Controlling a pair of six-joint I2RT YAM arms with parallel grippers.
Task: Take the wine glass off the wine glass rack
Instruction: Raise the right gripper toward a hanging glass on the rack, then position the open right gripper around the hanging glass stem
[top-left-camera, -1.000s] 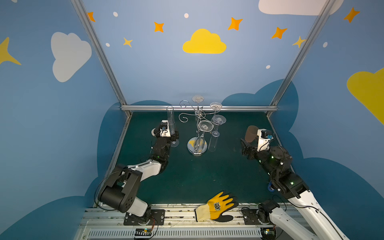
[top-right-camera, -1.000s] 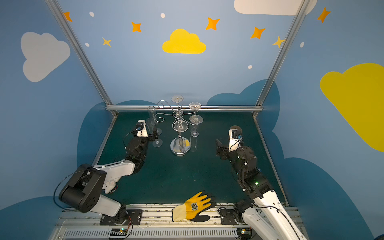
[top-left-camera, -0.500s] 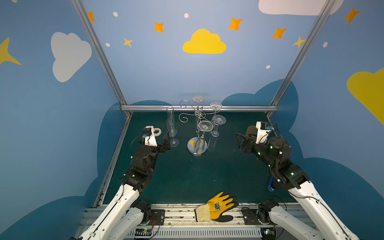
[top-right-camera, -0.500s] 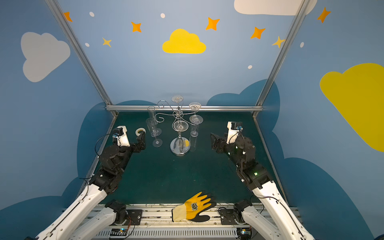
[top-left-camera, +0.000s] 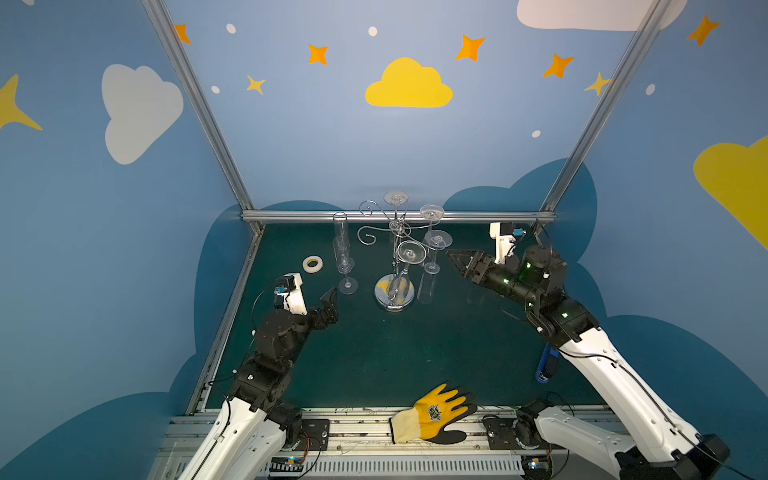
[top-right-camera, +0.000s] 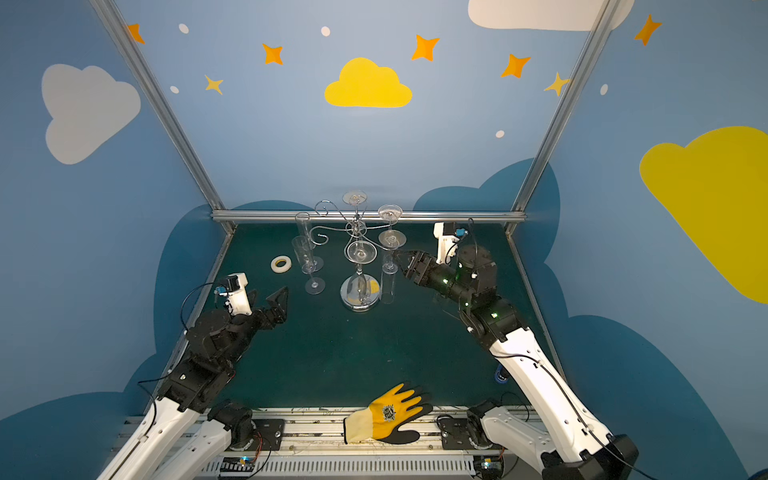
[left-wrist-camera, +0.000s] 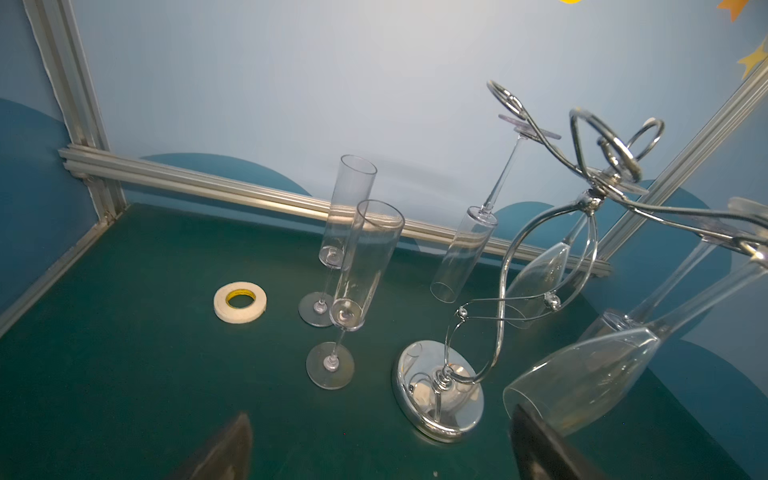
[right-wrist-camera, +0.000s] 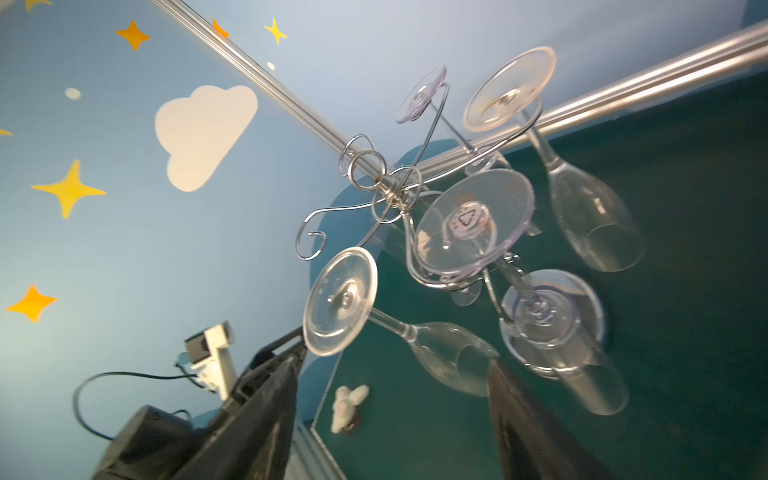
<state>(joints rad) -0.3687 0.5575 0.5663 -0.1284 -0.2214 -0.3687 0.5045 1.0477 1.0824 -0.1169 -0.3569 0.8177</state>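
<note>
wine glass (top-left-camera: 410, 252) hanging inverted on wine glass rack (top-left-camera: 390, 306), empty

one rack (top-left-camera: 395, 306), six glasses (left-wrist-camera: 365, 266), one tape roll (top-left-camera: 312, 264), one glove (top-left-camera: 436, 413)

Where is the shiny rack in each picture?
In a top view: rack in the middle, just in front of the silver rail.
In a top view: rack a little left of the middle.
Left wrist: rack fills the picture's right half.
Right wrist: rack near the picture's centre, tilted.
Shared landmark: the rail behind the rack, in all four.
</note>
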